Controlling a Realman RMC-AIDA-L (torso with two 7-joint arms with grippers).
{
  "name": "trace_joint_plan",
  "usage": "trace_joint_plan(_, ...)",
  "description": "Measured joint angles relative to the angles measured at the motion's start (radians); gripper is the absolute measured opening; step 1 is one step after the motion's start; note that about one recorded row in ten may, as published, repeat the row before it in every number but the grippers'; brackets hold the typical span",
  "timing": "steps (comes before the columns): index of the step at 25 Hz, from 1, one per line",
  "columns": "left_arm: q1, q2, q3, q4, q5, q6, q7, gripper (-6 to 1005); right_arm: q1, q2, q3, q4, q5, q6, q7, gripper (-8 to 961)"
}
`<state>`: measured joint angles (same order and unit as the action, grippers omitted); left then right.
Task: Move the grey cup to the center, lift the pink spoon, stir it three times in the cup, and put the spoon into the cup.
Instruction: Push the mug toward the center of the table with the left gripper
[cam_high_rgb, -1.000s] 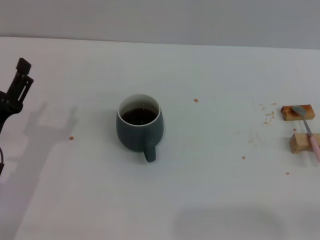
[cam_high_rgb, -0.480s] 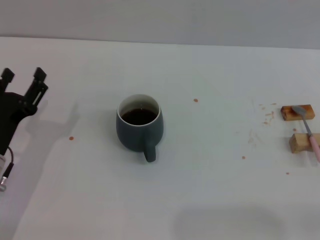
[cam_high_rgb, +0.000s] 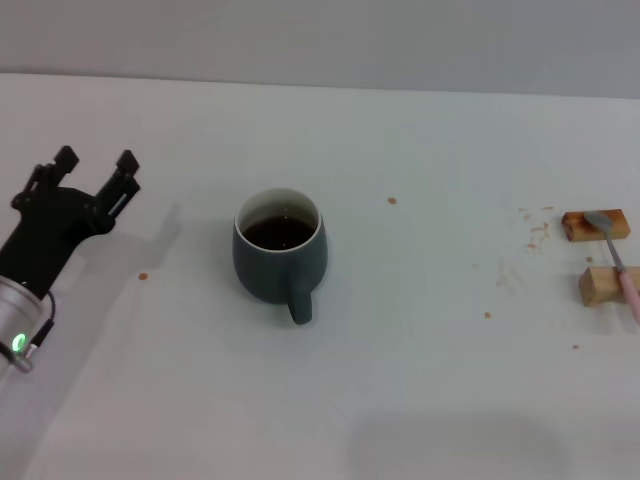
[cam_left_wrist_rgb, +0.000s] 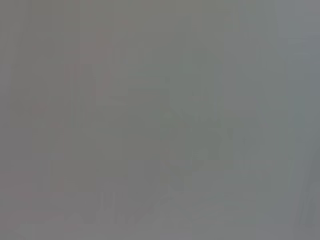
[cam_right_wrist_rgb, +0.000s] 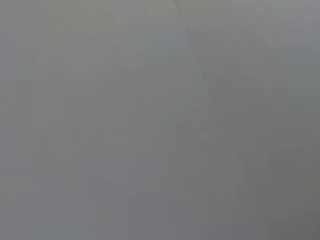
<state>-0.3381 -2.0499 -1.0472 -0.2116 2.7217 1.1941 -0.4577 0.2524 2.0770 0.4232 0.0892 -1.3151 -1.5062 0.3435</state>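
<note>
The grey cup (cam_high_rgb: 279, 257) stands upright on the white table (cam_high_rgb: 420, 380), left of its middle, with dark liquid inside and its handle turned toward me. My left gripper (cam_high_rgb: 96, 166) hovers open and empty well to the left of the cup, its two black fingers spread. At the right edge the pink spoon (cam_high_rgb: 616, 261) lies across two small brown wooden blocks (cam_high_rgb: 596, 224), metal bowl on the farther one. My right gripper shows in no view. Both wrist views are plain grey.
Small orange-brown crumbs dot the table near the blocks (cam_high_rgb: 537, 232), beside the cup (cam_high_rgb: 143, 276) and behind it (cam_high_rgb: 391, 200). A grey wall runs along the far table edge.
My left arm has come in from the left edge toward the cup, and the gripper now shows both fingers spread. Cup and spoon have not moved.
</note>
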Motion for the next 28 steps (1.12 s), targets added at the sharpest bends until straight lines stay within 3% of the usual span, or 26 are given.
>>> trace_joint_plan(3, -0.011, 0.000, 0.002, 0.008, 0.007, -0.008, -0.009, 832, 0.000, 0.000, 0.000, -0.003, 0.000, 0.007, 0.000, 432)
trace_joint_plan(5, -0.058, -0.001, 0.018, 0.015, 0.076, -0.069, -0.030, 832, 0.001, -0.001, 0.000, -0.004, 0.001, 0.010, 0.000, 432)
trace_joint_plan(8, -0.058, -0.001, 0.018, 0.015, 0.076, -0.069, -0.030, 831, 0.003, -0.002, 0.000, -0.003, 0.001, 0.012, 0.000, 432)
trace_joint_plan(10, -0.093, -0.005, 0.022, 0.016, 0.094, -0.140, -0.038, 831, 0.004, -0.002, 0.000, -0.003, 0.001, 0.012, 0.000, 433)
trace_joint_plan(15, -0.098, -0.003, 0.025, 0.013, 0.095, -0.190, -0.043, 830, -0.001, -0.001, 0.000, -0.003, 0.002, 0.012, 0.000, 433)
trace_joint_plan(24, -0.123, 0.028, 0.161, 0.016, 0.097, -0.232, -0.104, 829, -0.017, 0.000, 0.028, -0.006, 0.002, 0.026, 0.000, 433)
trace_joint_plan(28, -0.139, 0.034, 0.178, 0.017, 0.097, -0.248, -0.120, 829, -0.019, 0.000, 0.028, -0.006, 0.002, 0.033, 0.000, 433)
